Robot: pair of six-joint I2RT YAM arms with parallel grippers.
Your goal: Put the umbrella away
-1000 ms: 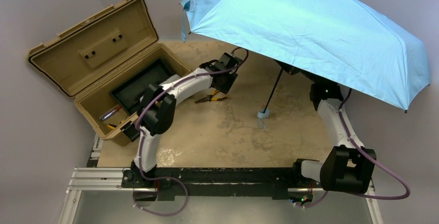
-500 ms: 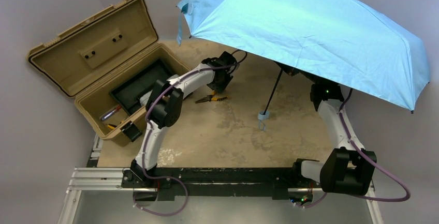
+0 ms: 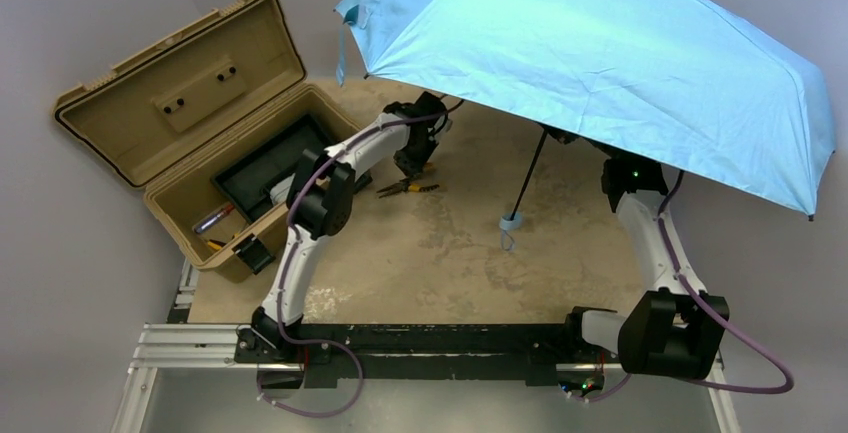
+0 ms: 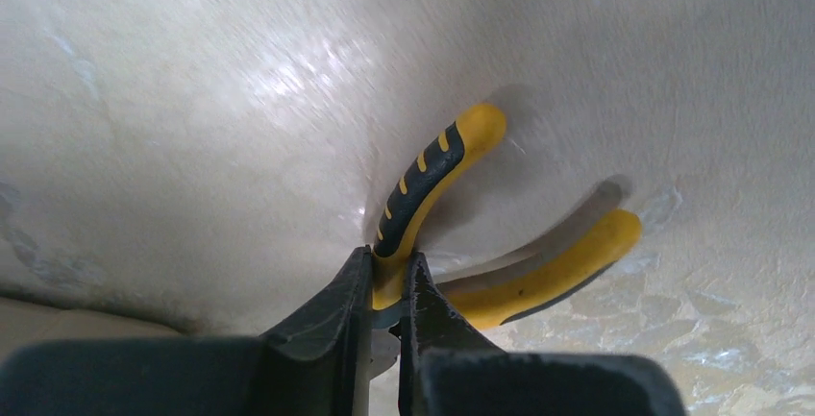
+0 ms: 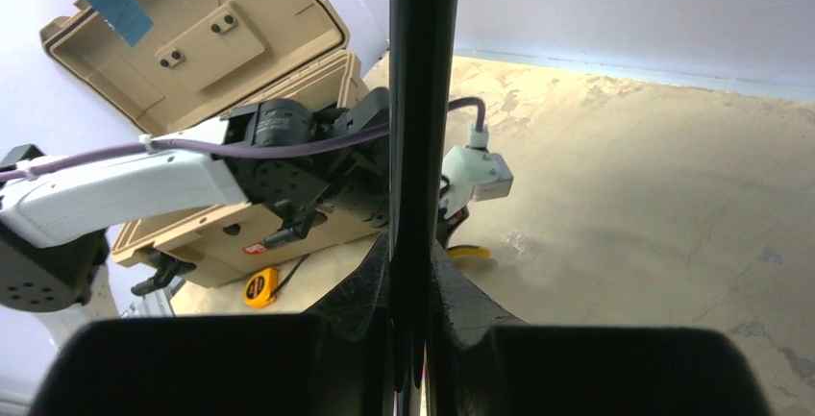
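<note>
The left pincer (image 4: 387,267) is all but closed, its 2 fingers squeezed onto 1 yellow-and-black handle of a pair of pliers (image 4: 437,161). The other handle splays out to the right, free of the fingers, and the pliers rest on the pale, mottled counter (image 4: 240,99). From above, the left arm reaches forward from its base and bends down over the pliers near the middle of the counter, just to the right of an open tan toolbox (image 3: 190,83). The toolbox lid leans back toward the far left corner, and a black tray (image 3: 262,168) sits inside. The right pincer (image 5: 413,257) is closed tight on the thin black shaft of the umbrella (image 5: 423,99), which runs straight up between its fingers in the wrist view. The umbrella is fully open and held aloft. Its sky-blue canopy (image 3: 600,63) spreads over the far right part of the counter, tilted down to the right, and hides most of the right pincer from the overhead camera. From under the canopy the shaft slants down and to the left to a small blue handle (image 3: 510,221) with a loop hanging below it. The handle is low over the middle of the counter, to the right of the pliers and well apart from the toolbox — whether it touches the surface cannot be told. A narrow blue strap (image 3: 342,53) dangles from the canopy's left edge, above the toolbox's right side.
</note>
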